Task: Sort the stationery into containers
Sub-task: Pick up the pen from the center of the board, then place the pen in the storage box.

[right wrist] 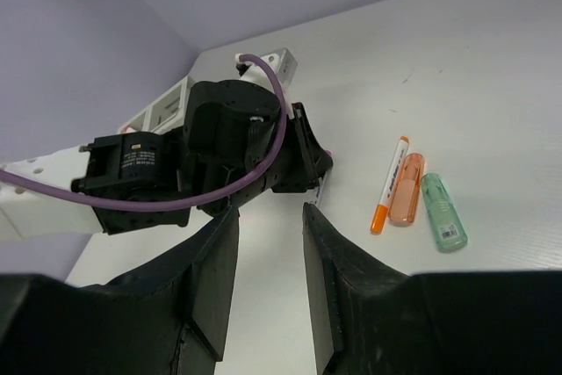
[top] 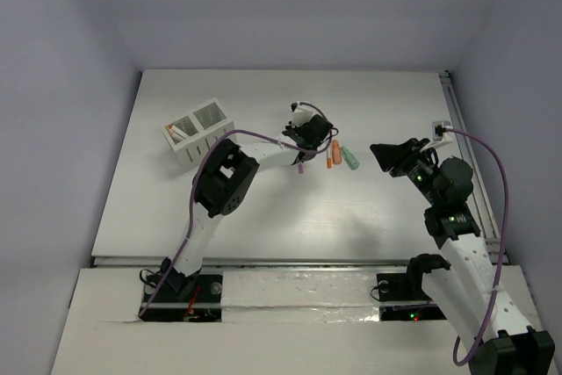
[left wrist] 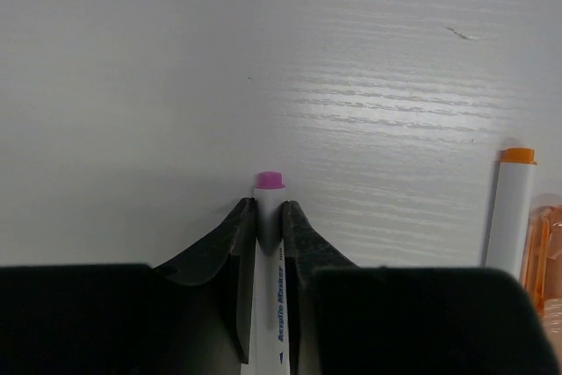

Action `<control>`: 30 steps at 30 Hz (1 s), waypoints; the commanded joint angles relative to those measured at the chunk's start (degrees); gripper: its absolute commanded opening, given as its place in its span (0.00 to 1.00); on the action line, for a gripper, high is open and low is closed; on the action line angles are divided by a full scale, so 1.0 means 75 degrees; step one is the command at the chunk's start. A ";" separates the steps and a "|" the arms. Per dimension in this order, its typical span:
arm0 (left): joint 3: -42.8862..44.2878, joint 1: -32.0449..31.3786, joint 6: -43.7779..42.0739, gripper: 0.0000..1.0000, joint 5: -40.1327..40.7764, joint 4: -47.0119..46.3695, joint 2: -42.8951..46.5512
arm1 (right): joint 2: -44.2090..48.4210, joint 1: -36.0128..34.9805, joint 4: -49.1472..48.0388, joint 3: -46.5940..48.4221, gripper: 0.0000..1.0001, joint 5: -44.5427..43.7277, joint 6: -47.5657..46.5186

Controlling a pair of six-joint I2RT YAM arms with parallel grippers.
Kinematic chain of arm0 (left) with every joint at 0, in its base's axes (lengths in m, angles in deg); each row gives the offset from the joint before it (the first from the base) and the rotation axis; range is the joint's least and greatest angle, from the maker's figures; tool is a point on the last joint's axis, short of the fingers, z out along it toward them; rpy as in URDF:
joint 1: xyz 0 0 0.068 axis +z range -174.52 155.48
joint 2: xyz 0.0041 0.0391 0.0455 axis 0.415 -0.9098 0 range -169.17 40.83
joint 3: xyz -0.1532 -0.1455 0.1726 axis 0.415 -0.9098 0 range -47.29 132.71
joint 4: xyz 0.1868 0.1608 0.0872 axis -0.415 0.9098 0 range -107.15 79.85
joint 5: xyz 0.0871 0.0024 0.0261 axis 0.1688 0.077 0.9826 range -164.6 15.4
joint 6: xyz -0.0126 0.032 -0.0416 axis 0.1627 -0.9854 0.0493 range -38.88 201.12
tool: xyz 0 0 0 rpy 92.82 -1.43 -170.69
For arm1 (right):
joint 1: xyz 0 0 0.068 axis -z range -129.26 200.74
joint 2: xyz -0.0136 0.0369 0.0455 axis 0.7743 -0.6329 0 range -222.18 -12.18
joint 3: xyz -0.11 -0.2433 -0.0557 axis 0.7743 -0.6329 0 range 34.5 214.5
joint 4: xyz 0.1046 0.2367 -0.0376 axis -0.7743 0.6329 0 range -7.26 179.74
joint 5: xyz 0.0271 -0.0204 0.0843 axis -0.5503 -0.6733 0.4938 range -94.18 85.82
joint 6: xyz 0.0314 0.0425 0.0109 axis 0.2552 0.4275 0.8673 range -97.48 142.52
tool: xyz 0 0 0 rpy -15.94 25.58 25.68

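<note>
One magenta-tipped pen clamped across its barrel in my left fingers, I'd guess for carrying to the organiser box upper left; right fingers apart, holding nothing.

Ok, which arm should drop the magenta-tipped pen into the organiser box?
Left. The left gripper is shut on the pen, and the organiser stands on its side of the table. The right gripper hangs open and empty, farther off.
</note>
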 commanded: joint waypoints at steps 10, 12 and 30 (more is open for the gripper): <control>-0.1042 0.0385 -0.1198 0.00 0.0336 0.0043 0.3236 | -0.0002 0.0017 -0.0287 0.0130 0.41 0.0025 -0.0002; -0.1276 0.0946 -0.1339 0.00 0.0476 0.0113 0.3972 | 0.0033 0.0017 -0.0275 0.0118 0.41 0.0002 -0.0013; -0.3433 0.4522 -0.3601 0.00 0.3265 -0.2757 0.5865 | 0.0068 0.0017 -0.0381 0.0071 0.41 0.0131 0.0092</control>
